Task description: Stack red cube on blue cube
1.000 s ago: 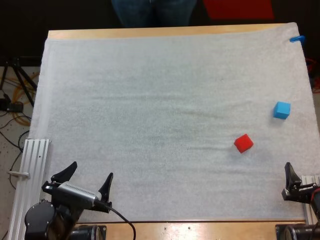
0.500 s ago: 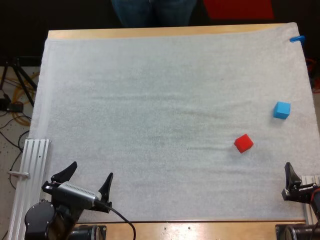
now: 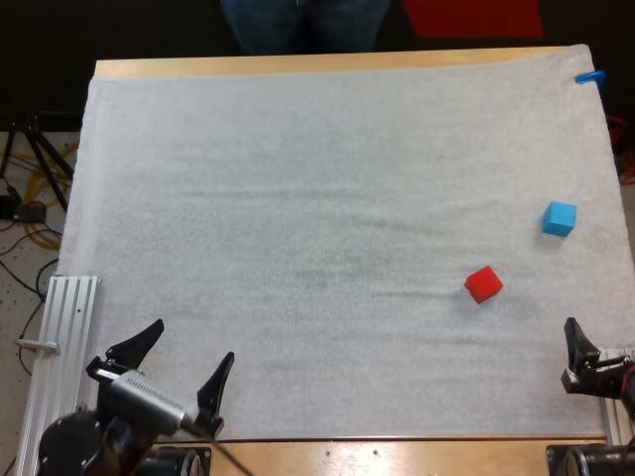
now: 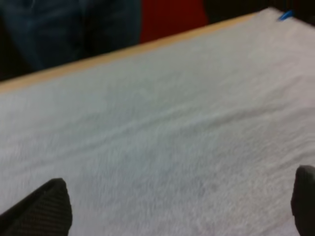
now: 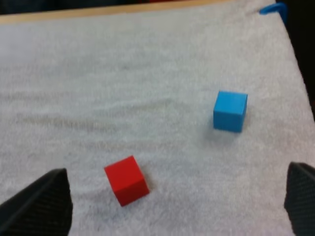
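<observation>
The red cube (image 3: pixel 483 284) lies on the white mat toward the right; the blue cube (image 3: pixel 560 218) sits apart from it, farther back and nearer the right edge. Neither touches the other. In the right wrist view the red cube (image 5: pixel 126 180) and blue cube (image 5: pixel 230 111) both lie ahead of my open right gripper (image 5: pixel 177 206), whose fingers stand wide apart high above the mat. My right gripper (image 3: pixel 585 357) hovers at the front right edge. At the front left corner my left gripper (image 3: pixel 179 369) is open with nothing between its fingers, far from both cubes.
An aluminium rail (image 3: pixel 62 327) runs along the mat's left front side. A person's legs (image 3: pixel 303 22) stand beyond the table's far edge. The wooden table edge (image 3: pixel 298 64) borders the mat at the back.
My left gripper has shifted slightly toward the front and right. The cubes and the right gripper have stayed put.
</observation>
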Action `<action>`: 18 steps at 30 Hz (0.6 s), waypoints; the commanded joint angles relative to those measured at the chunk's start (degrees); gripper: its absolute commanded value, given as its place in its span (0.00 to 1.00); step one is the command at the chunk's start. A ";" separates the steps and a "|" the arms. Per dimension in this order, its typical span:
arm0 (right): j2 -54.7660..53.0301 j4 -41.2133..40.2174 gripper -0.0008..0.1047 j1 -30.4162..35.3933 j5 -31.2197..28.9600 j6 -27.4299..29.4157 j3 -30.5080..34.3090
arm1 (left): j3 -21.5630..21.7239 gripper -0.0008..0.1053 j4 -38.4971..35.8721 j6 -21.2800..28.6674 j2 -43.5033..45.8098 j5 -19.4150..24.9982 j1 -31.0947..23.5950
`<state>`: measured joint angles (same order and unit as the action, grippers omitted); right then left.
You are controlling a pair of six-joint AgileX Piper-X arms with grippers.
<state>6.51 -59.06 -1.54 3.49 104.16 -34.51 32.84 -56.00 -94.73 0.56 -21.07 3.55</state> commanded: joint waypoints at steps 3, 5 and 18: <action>5.17 -1.73 0.81 -0.07 1.98 1.68 -5.13 | 4.24 0.83 1.06 -0.76 -4.33 -0.37 3.71; 8.00 -2.81 0.81 -0.07 3.56 2.55 -7.45 | 6.28 0.83 1.06 -0.76 -6.83 -0.60 5.46; 23.93 -11.48 0.81 -3.72 8.60 5.50 -22.05 | 17.53 0.83 -0.76 -0.53 -22.48 -0.60 23.42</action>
<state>29.62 -69.49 -4.83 10.94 108.81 -55.89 49.85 -56.70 -95.18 -21.38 -21.26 26.17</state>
